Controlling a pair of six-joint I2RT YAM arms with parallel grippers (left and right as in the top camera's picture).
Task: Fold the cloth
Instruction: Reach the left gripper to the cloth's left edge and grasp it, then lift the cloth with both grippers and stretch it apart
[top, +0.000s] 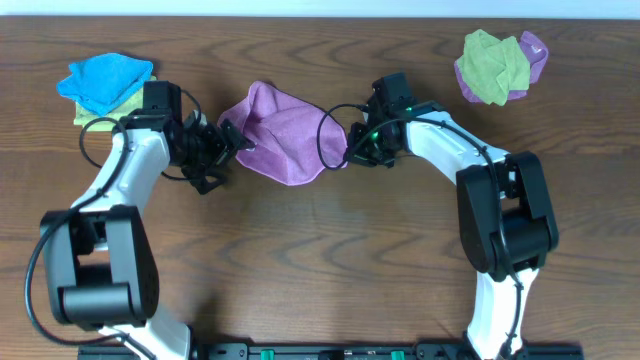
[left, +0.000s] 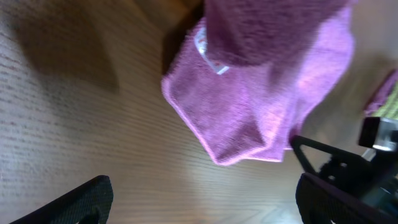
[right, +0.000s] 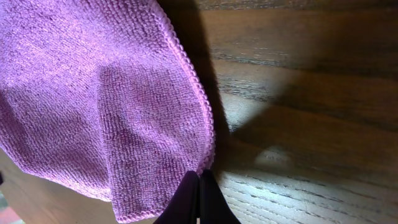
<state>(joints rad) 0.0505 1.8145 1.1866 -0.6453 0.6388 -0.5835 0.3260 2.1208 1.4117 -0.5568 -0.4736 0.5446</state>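
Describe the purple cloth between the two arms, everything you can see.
The cloth is purple, fuzzy like microfibre, with a stitched hem, rounded corners and a white tag. It sits rumpled on the wooden table, one part doubled over. The right gripper has its jaws shut on the hem; the left gripper is open beside it.

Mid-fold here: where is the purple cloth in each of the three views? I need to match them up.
Overhead: the purple cloth lies in the upper half, just left of centre.
Left wrist: purple cloth at upper centre to right, one corner pointing down.
Right wrist: purple cloth fills the left half; the right gripper pinches its hem at bottom centre.
Shared landmark: the wooden table beneath it in all three.
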